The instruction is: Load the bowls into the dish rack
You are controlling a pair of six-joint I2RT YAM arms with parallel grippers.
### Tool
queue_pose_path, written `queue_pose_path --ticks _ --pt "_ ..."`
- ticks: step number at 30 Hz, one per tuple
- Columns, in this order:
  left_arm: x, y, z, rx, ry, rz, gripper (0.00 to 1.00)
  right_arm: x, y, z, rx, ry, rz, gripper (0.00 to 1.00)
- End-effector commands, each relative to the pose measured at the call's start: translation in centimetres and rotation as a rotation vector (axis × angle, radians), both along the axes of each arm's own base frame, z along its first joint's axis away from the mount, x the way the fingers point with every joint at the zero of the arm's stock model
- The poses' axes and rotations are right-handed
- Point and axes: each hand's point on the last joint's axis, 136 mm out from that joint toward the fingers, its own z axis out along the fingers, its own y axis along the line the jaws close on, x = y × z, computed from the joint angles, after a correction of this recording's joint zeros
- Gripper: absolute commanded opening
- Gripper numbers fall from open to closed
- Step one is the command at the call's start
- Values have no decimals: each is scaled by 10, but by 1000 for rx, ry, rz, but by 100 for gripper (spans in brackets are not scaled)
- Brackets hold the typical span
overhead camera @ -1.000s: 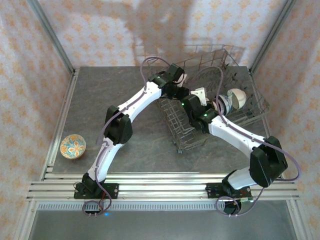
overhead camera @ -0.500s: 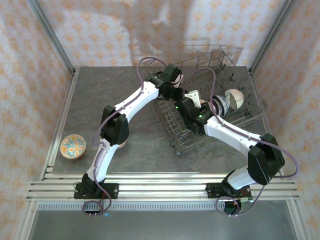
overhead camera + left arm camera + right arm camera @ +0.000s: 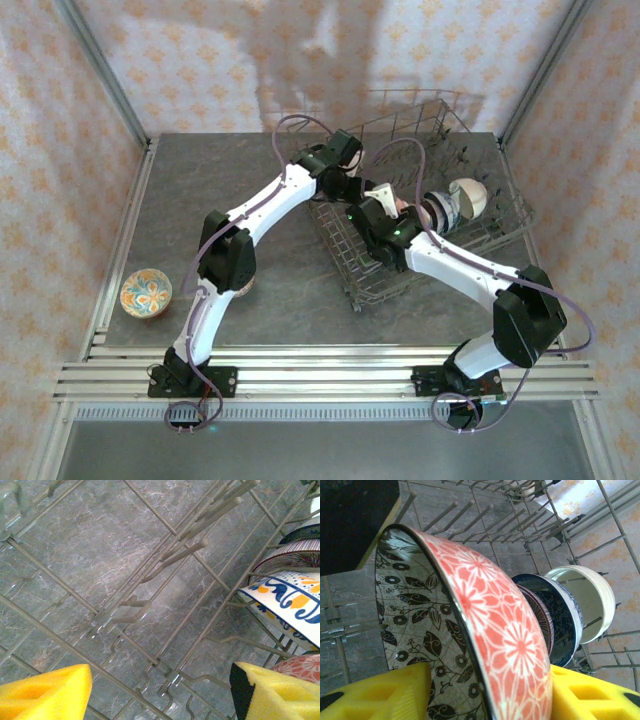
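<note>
The dish rack point(image 3: 452, 128) stands at the back right of the table. A pink-patterned bowl point(image 3: 495, 625) stands on edge in it and leans on a dark striped bowl point(image 3: 540, 615), a blue-and-white bowl point(image 3: 565, 620) and a cream bowl point(image 3: 587, 600). My right gripper point(image 3: 490, 695) is open, one yellow pad point(image 3: 380, 690) inside the pink bowl and one point(image 3: 592, 695) outside it. My left gripper point(image 3: 160, 695) is open over the rack's wire floor point(image 3: 150, 585) with nothing between its pads. A blue-and-orange patterned bowl point(image 3: 292, 600) stands to its right.
An orange and blue patterned bowl point(image 3: 146, 292) sits on the table near the left edge, far from both grippers. Both arms reach into the rack's left half, with my left gripper point(image 3: 350, 185) close beside my right gripper point(image 3: 393, 203). Upright tines point(image 3: 485, 515) stand round the bowls.
The right gripper's jaws have spread apart round the pink bowl's wall, and that gripper has shifted a little left. The left jaws have opened wider.
</note>
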Motion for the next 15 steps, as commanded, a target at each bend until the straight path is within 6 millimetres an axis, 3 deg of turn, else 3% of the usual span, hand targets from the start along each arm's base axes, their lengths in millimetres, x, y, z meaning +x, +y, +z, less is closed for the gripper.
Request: queue_pose_path --ticks 1,10,15 --pt "-16 19 8 56 20 -16 76 -16 1 -19 -9 88 38 57" --pt "-31 38 -3 170 21 -90 79 -19 -2 -19 -6 82 30 58" --pt "-33 47 3 218 -13 -111 69 -23 1 -21 11 101 69 58"
